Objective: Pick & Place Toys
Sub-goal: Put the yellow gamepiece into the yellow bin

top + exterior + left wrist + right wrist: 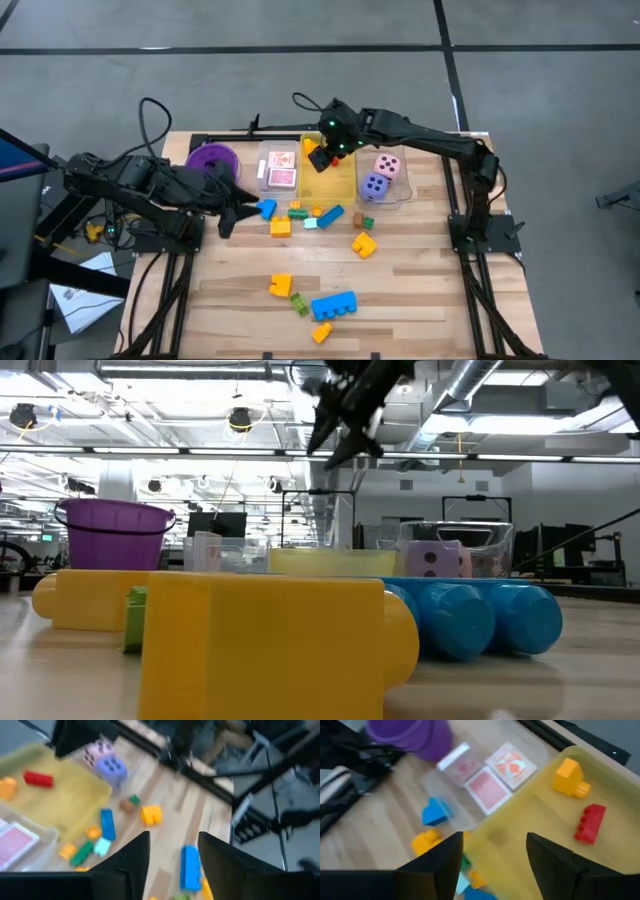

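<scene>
Hovering right end effector [322,150] over yellow bin [335,180], fingers parted, empty

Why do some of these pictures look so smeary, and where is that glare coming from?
Left wrist view: the whole picture streaks, the pink foam die and blue plastic block soft-edged. Right wrist view: the purple round bowl is blurred too. Low view: the near yellow plastic block looms soft, and ceiling lamps glare. High view: even and sharp.

two dice [381,174] sit in the right bin [400,192]; cards [281,170] apparently in the left one [262,168].
</scene>
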Robot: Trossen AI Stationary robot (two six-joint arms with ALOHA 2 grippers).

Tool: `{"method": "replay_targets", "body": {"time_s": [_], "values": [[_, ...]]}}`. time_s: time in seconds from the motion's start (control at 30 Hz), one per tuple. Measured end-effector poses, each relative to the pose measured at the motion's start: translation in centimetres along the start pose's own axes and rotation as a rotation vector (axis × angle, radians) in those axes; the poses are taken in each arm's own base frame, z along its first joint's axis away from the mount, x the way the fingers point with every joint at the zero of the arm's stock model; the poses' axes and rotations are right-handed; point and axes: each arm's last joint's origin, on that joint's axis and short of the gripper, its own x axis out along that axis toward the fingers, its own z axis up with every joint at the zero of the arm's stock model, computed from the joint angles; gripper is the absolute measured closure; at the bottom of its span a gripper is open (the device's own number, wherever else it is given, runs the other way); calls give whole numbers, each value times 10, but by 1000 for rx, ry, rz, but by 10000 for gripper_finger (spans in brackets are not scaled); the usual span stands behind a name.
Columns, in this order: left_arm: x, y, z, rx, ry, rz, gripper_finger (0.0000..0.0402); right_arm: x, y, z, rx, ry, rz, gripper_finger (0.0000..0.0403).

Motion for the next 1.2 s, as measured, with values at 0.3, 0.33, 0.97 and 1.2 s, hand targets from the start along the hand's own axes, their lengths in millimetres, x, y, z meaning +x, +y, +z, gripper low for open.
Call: {"method": "replay_targets", "body": {"time_s": [0.3,0.33,0.97,1.2], "values": [[21,-2,-12,215,155,53,105,-57,26,-9,21,-79,58,152],[25,-3,-13,249,168,59,90,-62,28,-10,25,-89,62,152],[154,39,-80,642,645,162,11,-130,62,-36,3,-185,152,153],[180,77,-119,687,611,117,14,-146,65,-41,-11,-206,185,153]]}}
